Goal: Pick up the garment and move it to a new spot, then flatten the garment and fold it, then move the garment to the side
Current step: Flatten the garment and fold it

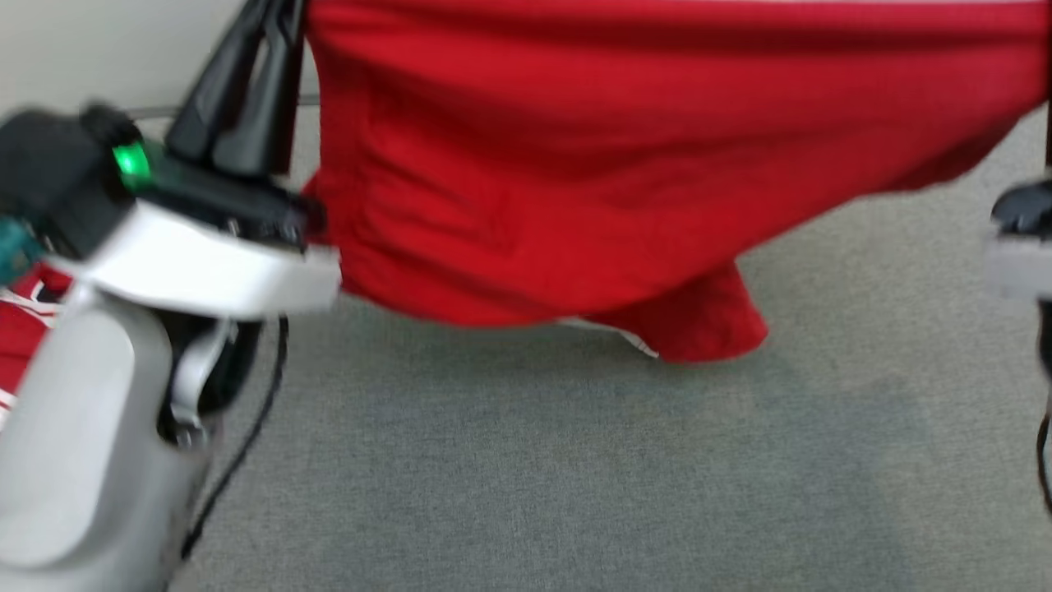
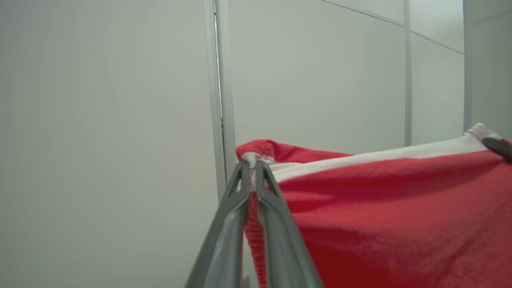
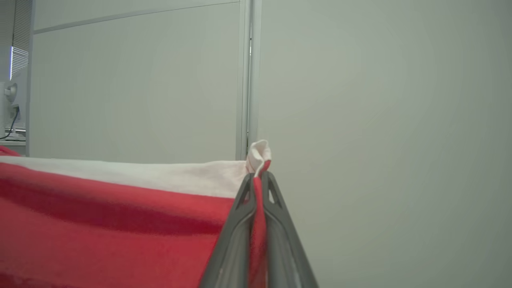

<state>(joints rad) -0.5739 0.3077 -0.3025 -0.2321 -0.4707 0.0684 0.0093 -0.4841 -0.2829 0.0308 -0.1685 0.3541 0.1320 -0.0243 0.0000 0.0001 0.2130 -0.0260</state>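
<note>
A red garment with a white top edge hangs stretched between two grippers, above the grey table. The left gripper has its jaws clamped on one top corner, and the right gripper has its jaws clamped on the other. A lower fold droops toward the table.

1. My left forearm is a smooth pale-grey shell with a white collar.
2. A black block above it carries a green light.
3. A thin black cable runs beside it.
4. My fingers are long and dark grey, seemingly with triangular cut-outs near the tips.
</note>
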